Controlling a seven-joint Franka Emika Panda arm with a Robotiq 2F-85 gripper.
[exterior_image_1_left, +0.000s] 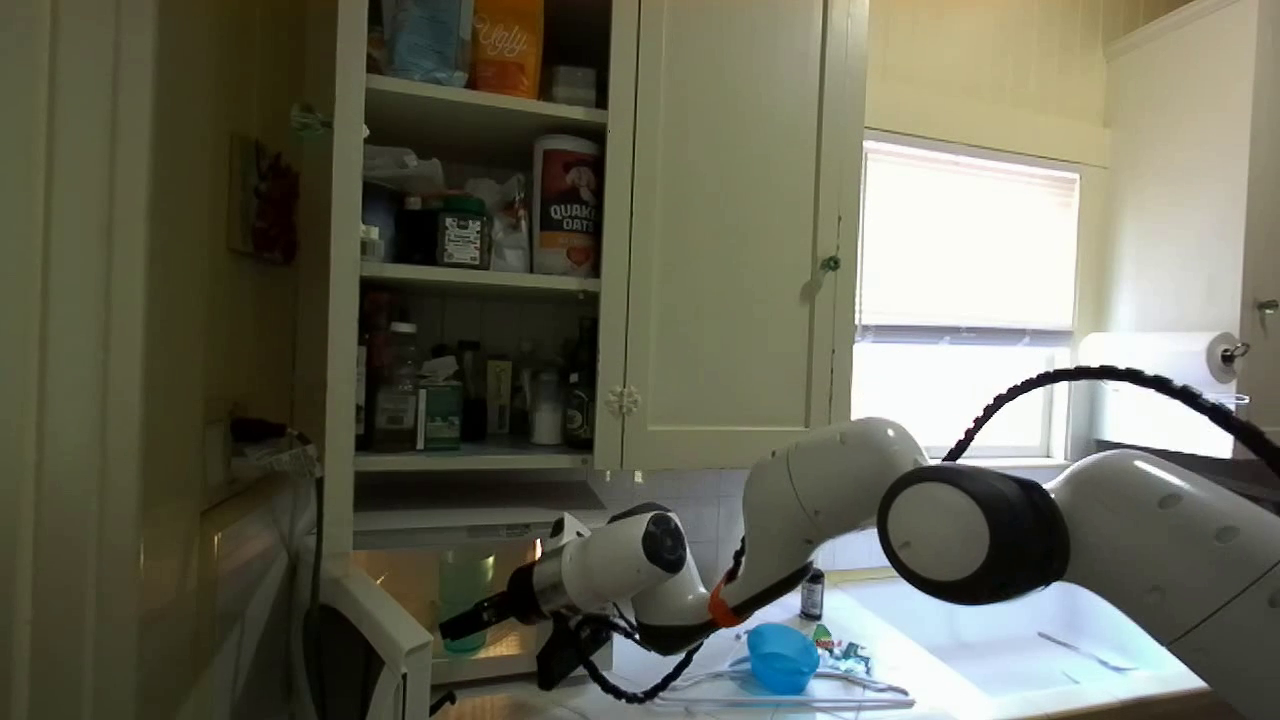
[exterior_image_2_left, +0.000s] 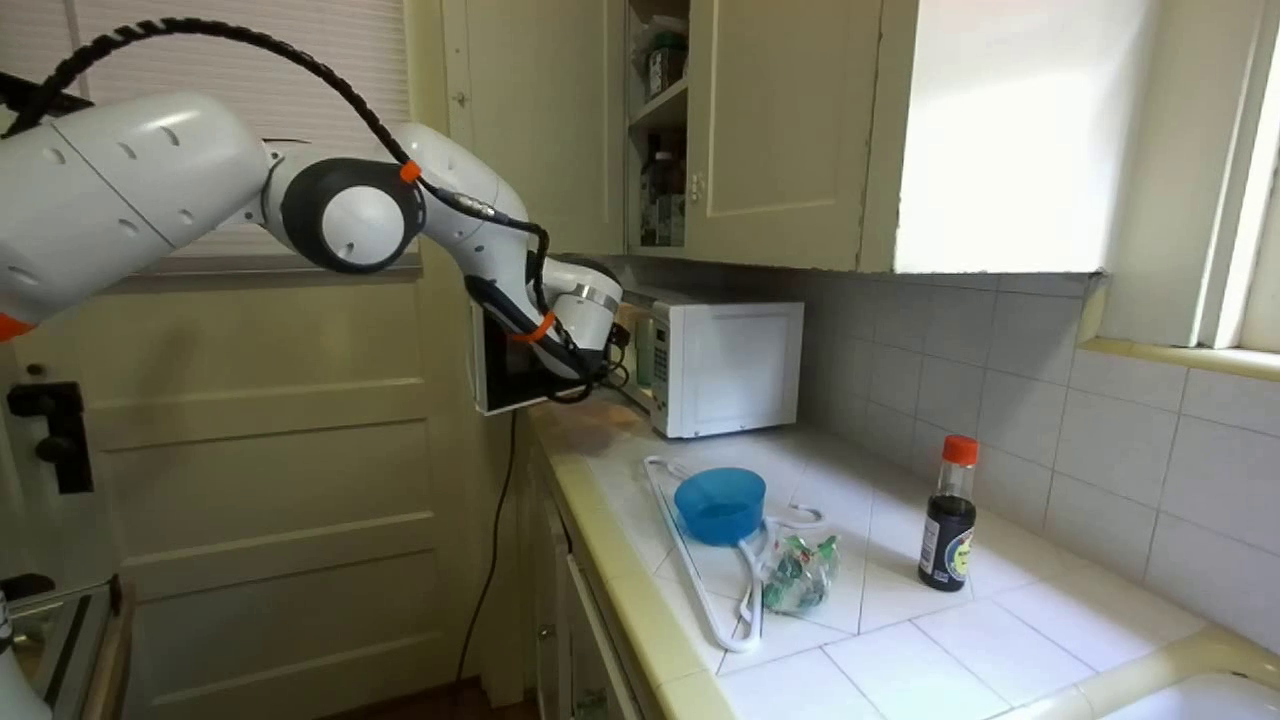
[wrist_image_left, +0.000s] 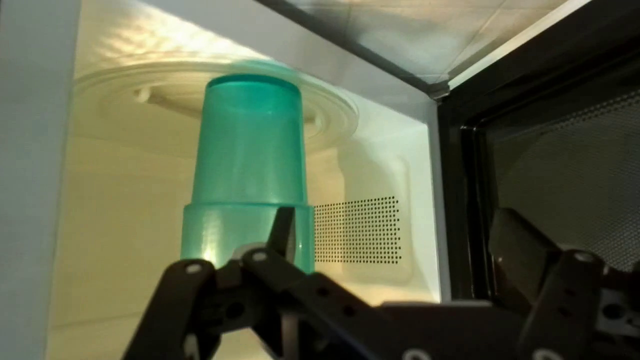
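My gripper (exterior_image_1_left: 462, 620) points at the open front of a white microwave (exterior_image_2_left: 740, 370). In the wrist view, which stands upside down, its fingers (wrist_image_left: 397, 232) are wide apart with nothing between them. A translucent teal cup (wrist_image_left: 250, 145) stands on the microwave's round glass turntable (wrist_image_left: 335, 107). It also shows in both exterior views (exterior_image_1_left: 466, 570) (exterior_image_2_left: 645, 352). One finger overlaps the cup's upper part in the wrist view; I cannot tell whether they touch. The other finger is in front of the open black microwave door (wrist_image_left: 565, 165). In an exterior view the fingertips are hidden behind the wrist.
The open door (exterior_image_2_left: 495, 360) juts past the counter edge. On the tiled counter are a blue bowl (exterior_image_2_left: 720, 505), a white hanger-like frame (exterior_image_2_left: 690, 570), a crumpled plastic bag (exterior_image_2_left: 800, 575) and a red-capped dark bottle (exterior_image_2_left: 948, 530). An open cupboard (exterior_image_1_left: 480, 275) with food is above.
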